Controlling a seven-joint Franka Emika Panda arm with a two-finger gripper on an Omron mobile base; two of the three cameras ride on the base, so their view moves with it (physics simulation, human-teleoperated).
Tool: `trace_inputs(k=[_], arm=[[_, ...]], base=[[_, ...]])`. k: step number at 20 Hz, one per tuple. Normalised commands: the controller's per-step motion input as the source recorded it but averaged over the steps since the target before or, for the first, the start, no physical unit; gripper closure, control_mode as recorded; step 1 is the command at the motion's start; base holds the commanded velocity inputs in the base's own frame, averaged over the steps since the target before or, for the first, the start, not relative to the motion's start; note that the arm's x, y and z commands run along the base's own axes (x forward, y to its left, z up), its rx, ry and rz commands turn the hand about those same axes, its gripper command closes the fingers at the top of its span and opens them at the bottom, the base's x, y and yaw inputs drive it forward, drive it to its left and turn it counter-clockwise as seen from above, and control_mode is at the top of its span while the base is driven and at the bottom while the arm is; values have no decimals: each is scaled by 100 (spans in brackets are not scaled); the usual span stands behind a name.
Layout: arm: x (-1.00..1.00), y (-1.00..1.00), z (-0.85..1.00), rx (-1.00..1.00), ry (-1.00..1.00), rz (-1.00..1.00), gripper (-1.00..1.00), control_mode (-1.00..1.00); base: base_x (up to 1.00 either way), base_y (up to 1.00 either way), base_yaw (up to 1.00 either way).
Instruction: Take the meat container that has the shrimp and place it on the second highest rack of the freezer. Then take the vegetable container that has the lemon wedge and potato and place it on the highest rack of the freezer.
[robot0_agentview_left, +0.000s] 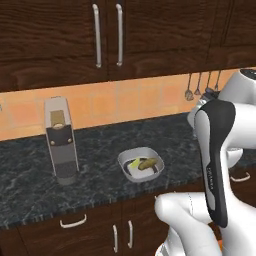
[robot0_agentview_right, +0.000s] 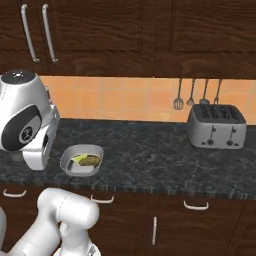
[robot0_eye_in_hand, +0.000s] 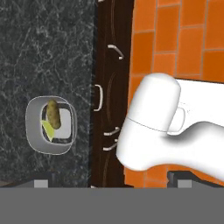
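Hand view looks down on the shallow grey rounded-square vegetable container (robot0_eye_in_hand: 51, 125) sitting on the dark speckled stone counter (robot0_eye_in_hand: 43, 52), near its front edge. It holds a brown oblong potato (robot0_eye_in_hand: 54, 114) and a pale yellow-green lemon wedge (robot0_eye_in_hand: 47, 129). Rigid and probably light, it should be pinched by one rim wall, kept level. The gripper (robot0_eye_in_hand: 111, 180), well above, stands wide open and empty.

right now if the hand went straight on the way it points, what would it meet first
Probably the robot's own white body or the orange floor, not the vegetable container. The hand, fingers wide open, looks straight down past the dark counter edge, with the container off to one side. Depth is unclear.
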Motion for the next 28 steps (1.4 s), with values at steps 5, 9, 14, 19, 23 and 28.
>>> trace_inputs(k=[5, 9, 14, 19, 23, 28], arm=[[0, 0, 0, 0, 0, 0, -100, 100], [0, 0, 0, 0, 0, 0, -100, 100], [0, 0, 0, 0, 0, 0, -100, 100], [0, 0, 0, 0, 0, 0, -100, 100], [3, -8, -1, 0, 1, 3, -100, -100], [8, -60, -1, -7, 3, 3, -100, -100]], base=[[5, 0, 27], [29, 0, 30], [53, 0, 2], [45, 0, 0], [11, -7, 3], [0, 0, 0]])
